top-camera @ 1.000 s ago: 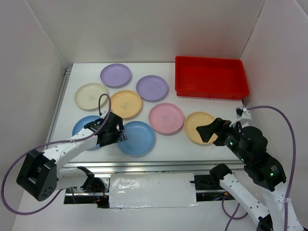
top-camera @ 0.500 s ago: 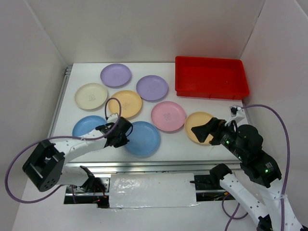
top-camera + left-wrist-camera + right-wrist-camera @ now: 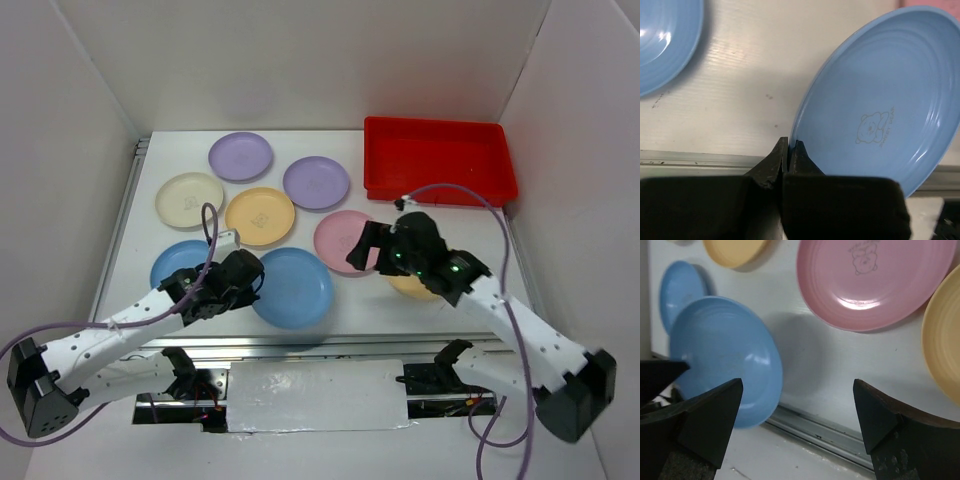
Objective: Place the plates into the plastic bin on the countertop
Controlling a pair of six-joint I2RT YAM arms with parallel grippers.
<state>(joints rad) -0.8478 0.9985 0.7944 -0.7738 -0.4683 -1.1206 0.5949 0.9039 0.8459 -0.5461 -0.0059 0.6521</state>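
Note:
My left gripper [image 3: 252, 281] [image 3: 789, 145] is shut on the left rim of a blue plate [image 3: 292, 288] [image 3: 880, 100] [image 3: 725, 360], which is tilted up off the countertop [image 3: 350, 302]. My right gripper [image 3: 358, 250] [image 3: 797, 390] hangs open with nothing in it above the near edge of the pink plate [image 3: 338, 232] [image 3: 870, 285], facing the lifted blue plate. The red plastic bin [image 3: 440, 160] stands at the back right with nothing in it. A second blue plate [image 3: 177, 262] [image 3: 665, 40] lies flat to the left.
Two purple plates [image 3: 240, 155] [image 3: 316, 182], a cream plate [image 3: 190, 200] and a yellow-orange plate [image 3: 260, 216] lie at the back left. Another yellow-orange plate [image 3: 408, 287] [image 3: 945, 350] is mostly under my right arm. A metal rail [image 3: 330, 340] runs along the near edge.
My left gripper closed on the blue plate's rim and tipped it up. My right arm swung left from over the yellow-orange plate to over the pink plate, still open.

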